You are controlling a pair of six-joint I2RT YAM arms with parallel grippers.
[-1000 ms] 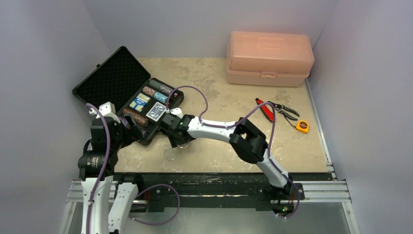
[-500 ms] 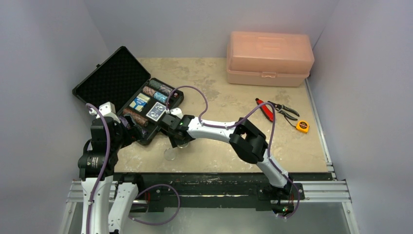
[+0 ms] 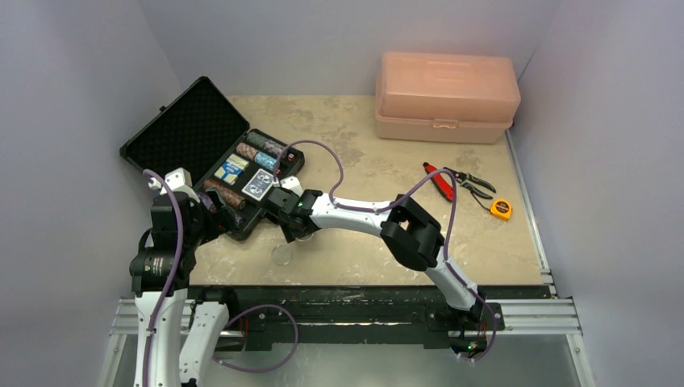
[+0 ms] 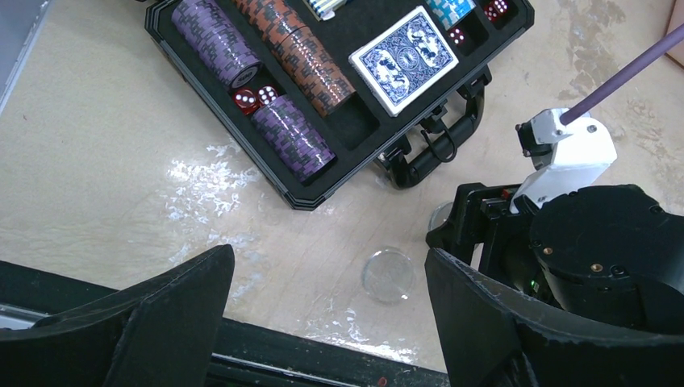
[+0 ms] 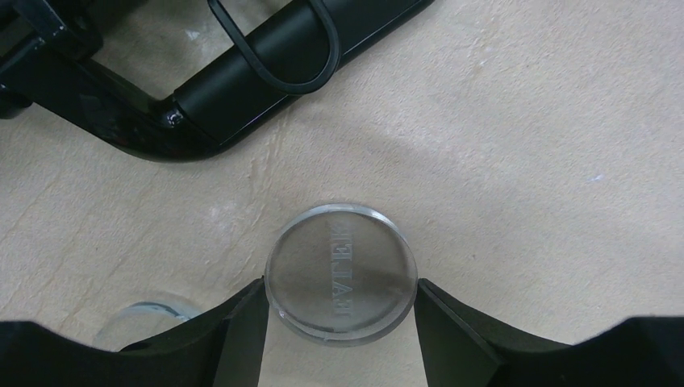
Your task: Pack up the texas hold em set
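The right claw (image 5: 339, 290) is pinching a clear disc (image 5: 341, 270) edgewise, presumably for the briefcase (image 3: 185, 121); left claw (image 4: 329, 262) is hanging open.

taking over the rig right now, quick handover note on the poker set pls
Left end effector: open, empty, hovering near a corner of the open black foam-lined hard briefcase.
Right end effector: closed on a clear round engraved disc beside the briefcase's handle.
Done: chip rows, blue-backed card deck and small red dice sit in the briefcase.
Left: pack this disc, then the second clear disc lying on the table, then shut the lid.
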